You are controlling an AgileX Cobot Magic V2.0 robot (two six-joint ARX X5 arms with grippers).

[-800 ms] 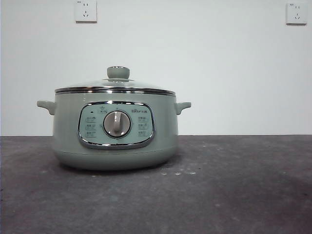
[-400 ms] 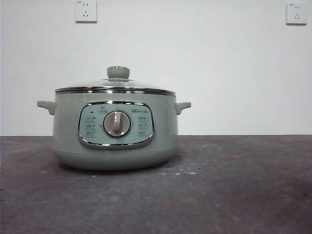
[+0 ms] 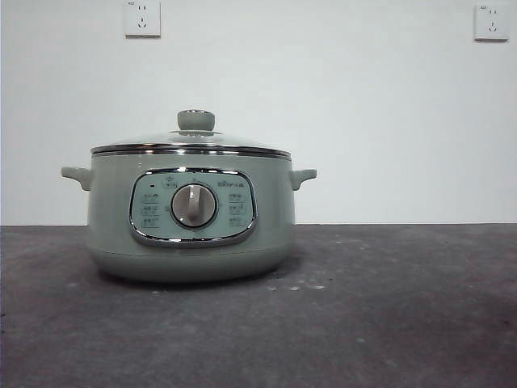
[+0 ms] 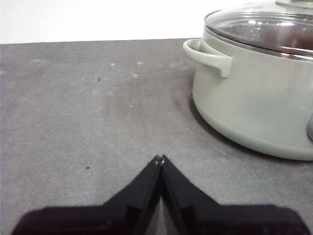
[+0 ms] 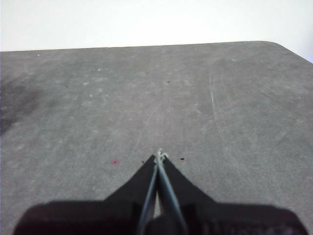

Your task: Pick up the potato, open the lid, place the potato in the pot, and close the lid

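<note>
The sage-green pot (image 3: 191,214) stands on the dark table with its glass lid (image 3: 191,144) seated on the rim and the green knob (image 3: 195,120) on top. The potato is out of view. In the left wrist view the pot (image 4: 254,93) sits off to one side with its side handle (image 4: 208,55) facing the camera, and the lid (image 4: 259,27) is on. My left gripper (image 4: 159,159) is shut and empty over bare table, apart from the pot. My right gripper (image 5: 159,154) is shut and empty over bare table. Neither arm appears in the front view.
Two wall sockets (image 3: 142,18) (image 3: 491,22) sit high on the white wall behind. The grey table (image 3: 388,307) stretches to the right of the pot. The table's rounded far corner (image 5: 281,46) shows in the right wrist view.
</note>
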